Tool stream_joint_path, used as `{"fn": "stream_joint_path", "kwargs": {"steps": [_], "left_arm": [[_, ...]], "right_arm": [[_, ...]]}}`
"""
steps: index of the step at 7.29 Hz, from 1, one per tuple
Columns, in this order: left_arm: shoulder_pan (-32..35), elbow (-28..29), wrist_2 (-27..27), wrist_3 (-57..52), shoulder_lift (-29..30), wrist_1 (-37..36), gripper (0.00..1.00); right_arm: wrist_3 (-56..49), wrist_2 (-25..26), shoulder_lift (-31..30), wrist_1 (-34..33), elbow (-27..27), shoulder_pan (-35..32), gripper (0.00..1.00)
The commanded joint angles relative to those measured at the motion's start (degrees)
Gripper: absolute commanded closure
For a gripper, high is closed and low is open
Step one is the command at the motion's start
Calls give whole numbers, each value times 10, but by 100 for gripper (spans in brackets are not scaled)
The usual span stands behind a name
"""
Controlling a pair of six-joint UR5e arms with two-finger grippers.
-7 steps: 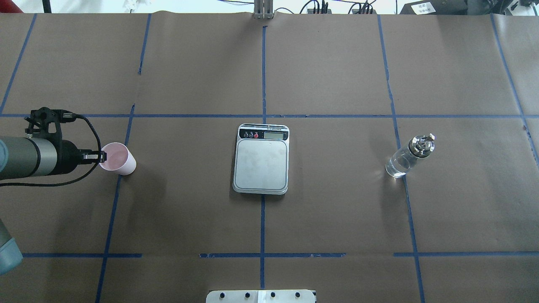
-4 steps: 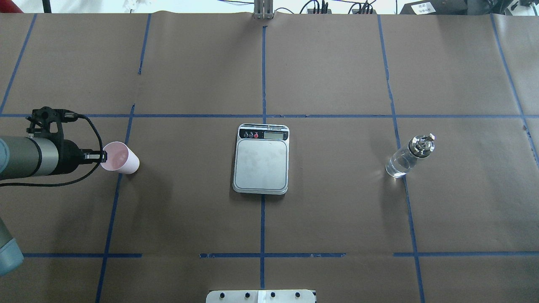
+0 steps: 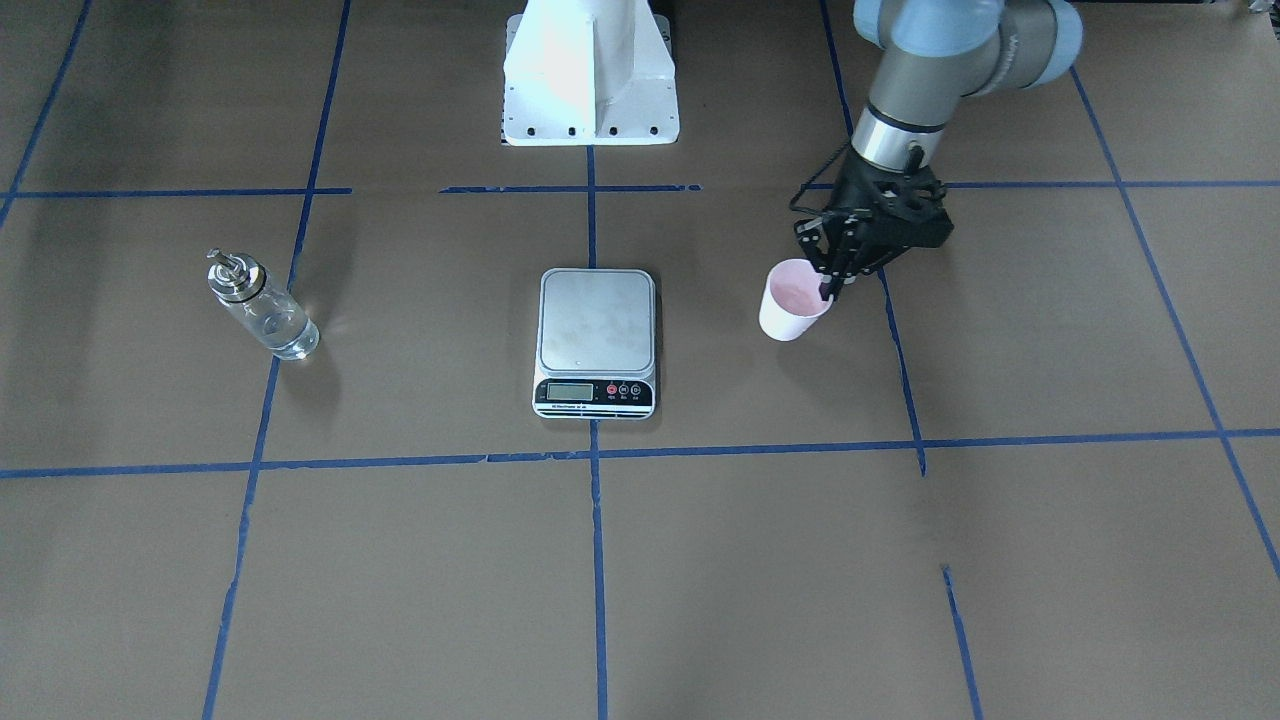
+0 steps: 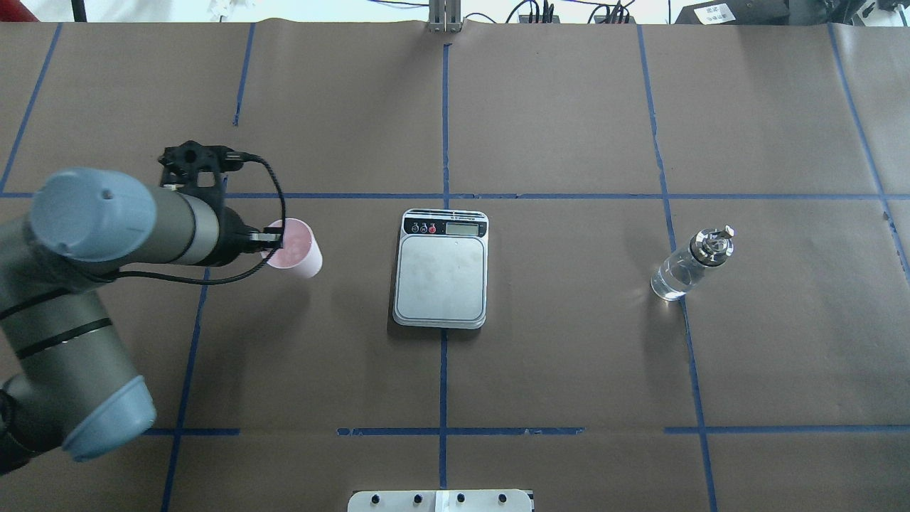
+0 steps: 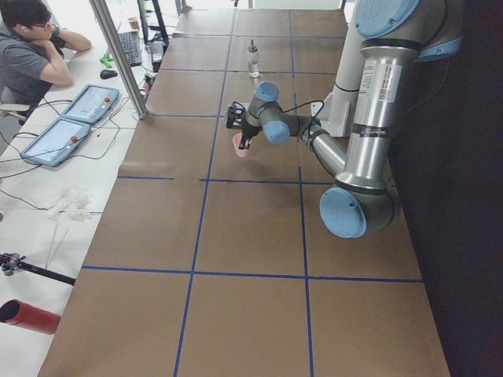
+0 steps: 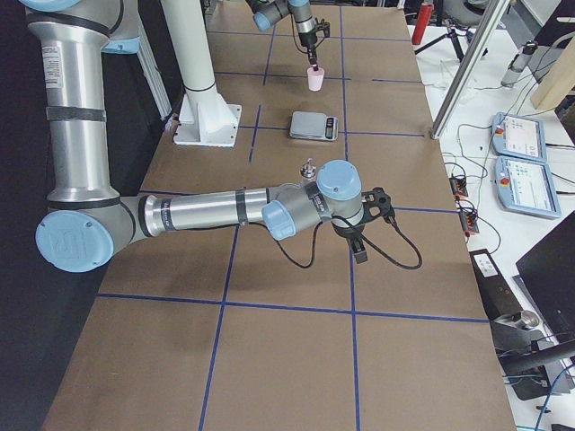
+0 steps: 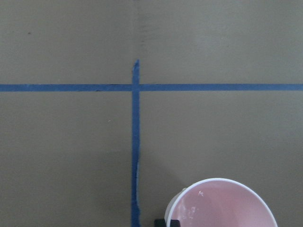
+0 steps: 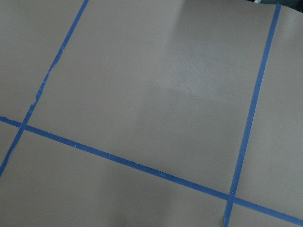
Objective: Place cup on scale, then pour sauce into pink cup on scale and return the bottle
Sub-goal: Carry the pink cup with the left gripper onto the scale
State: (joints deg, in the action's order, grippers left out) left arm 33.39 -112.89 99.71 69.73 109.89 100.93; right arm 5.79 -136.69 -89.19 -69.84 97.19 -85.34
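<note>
My left gripper point(image 4: 274, 240) is shut on the near rim of the pink cup point(image 4: 297, 250), one finger inside and one outside. The cup hangs slightly tilted, to the left of the scale point(image 4: 441, 277), about a cup's width from its edge. In the front view the cup point(image 3: 793, 300) is right of the scale point(image 3: 596, 322), with the left gripper point(image 3: 827, 290) on its rim. The cup's mouth shows in the left wrist view point(image 7: 222, 205). The glass bottle point(image 4: 686, 267) stands upright far right of the scale. My right gripper point(image 6: 359, 251) hovers over bare paper; I cannot tell whether it is open or shut.
Brown paper with blue tape lines point(image 4: 444, 128) covers the table. The white robot base point(image 3: 590, 70) stands behind the scale in the front view. An operator and tablets point(image 5: 75, 122) are beyond the far table edge.
My left arm has swung to the right with the cup, carrying it from the far left to near the scale. The scale and the bottle have not moved.
</note>
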Motion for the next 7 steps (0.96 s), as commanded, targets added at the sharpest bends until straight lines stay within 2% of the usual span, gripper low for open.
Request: {"fn": "stream_joint_path", "kwargs": {"steps": [1, 2, 5, 6, 7], "left_arm": [[-55, 53, -4, 95, 130, -38, 100], [-63, 97, -20, 112, 182, -38, 100], [-69, 127, -33, 117, 193, -38, 100], [-72, 127, -34, 117, 194, -38, 86], [-71, 127, -34, 116, 194, -37, 52]], "right_arm": [[0, -1, 0, 0, 0, 0, 0], [0, -2, 0, 1, 1, 0, 0], [1, -2, -1, 0, 4, 0, 0], [0, -2, -1, 0, 4, 0, 0], [0, -2, -1, 0, 4, 0, 0]]}}
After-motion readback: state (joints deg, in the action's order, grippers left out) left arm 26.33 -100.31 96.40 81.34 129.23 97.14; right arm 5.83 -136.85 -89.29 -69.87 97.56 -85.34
